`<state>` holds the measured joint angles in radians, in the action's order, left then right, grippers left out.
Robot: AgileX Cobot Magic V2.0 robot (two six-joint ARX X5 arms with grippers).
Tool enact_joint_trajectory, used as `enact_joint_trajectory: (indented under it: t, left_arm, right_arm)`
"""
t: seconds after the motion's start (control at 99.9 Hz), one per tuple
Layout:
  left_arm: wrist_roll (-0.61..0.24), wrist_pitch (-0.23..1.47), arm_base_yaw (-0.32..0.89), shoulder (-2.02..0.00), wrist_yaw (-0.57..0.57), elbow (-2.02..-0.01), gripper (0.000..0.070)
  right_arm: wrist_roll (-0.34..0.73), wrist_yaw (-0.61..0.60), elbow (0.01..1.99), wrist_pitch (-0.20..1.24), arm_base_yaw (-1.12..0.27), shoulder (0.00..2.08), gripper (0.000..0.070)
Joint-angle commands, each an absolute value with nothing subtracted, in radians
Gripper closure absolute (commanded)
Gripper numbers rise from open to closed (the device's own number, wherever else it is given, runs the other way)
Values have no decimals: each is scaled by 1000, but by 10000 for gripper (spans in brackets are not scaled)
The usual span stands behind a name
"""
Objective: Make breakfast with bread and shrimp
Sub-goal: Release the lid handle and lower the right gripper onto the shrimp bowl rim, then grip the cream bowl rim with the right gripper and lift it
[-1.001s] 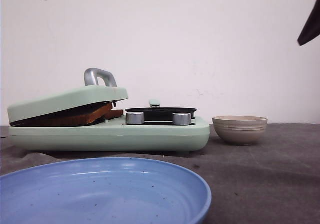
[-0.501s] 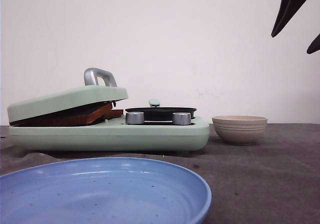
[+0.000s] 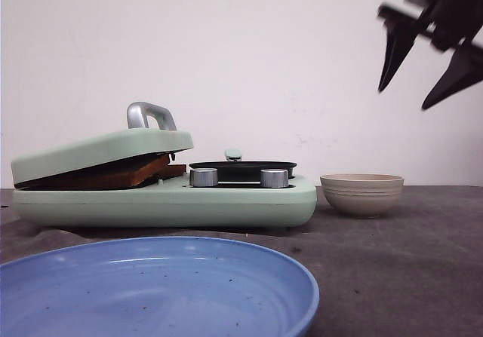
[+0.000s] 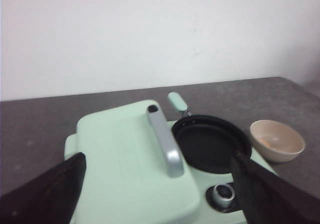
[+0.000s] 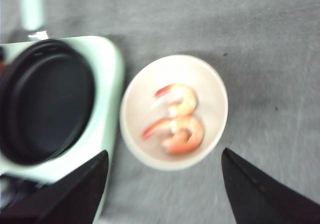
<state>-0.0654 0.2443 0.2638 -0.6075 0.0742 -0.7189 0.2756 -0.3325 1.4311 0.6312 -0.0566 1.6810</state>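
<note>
Front view: a mint-green breakfast maker (image 3: 173, 201) at left of centre on the grey tabletop (image 3: 407, 261), its lid (image 3: 102, 150) resting tilted on the browned bread (image 3: 113, 175) clamped beneath. Black pan (image 3: 241, 170) right of the lid; beige bowl (image 3: 362, 194) just right of the appliance, holding shrimp (image 5: 176, 126). Blue plate (image 3: 151, 288) in the lower left foreground. Right gripper (image 3: 423, 73), upper right, jaws spread, above the bowl. Left gripper (image 4: 155, 194) jaws spread over the lid.
</note>
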Motion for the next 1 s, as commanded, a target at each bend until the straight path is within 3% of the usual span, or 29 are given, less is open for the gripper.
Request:
enact_joint_trajectory:
  t: [0.0, 0.481, 0.491, 0.991]
  left_arm:
    - [-57, 240, 263, -605, 59, -715, 188]
    - [-57, 247, 263, -603, 59, -709, 188]
    - [-62, 247, 263, -603, 59, -709, 188]
    - [-62, 247, 263, -603, 59, -709, 188]
  right_arm:
    - [261, -333, 1483, 636, -55, 1760, 261]
    - [226, -312, 1573, 628, -24, 2026, 263]
    - [221, -342, 1573, 545, -36, 2099, 700]
    - [224, -397, 1573, 523, -46, 2044, 700]
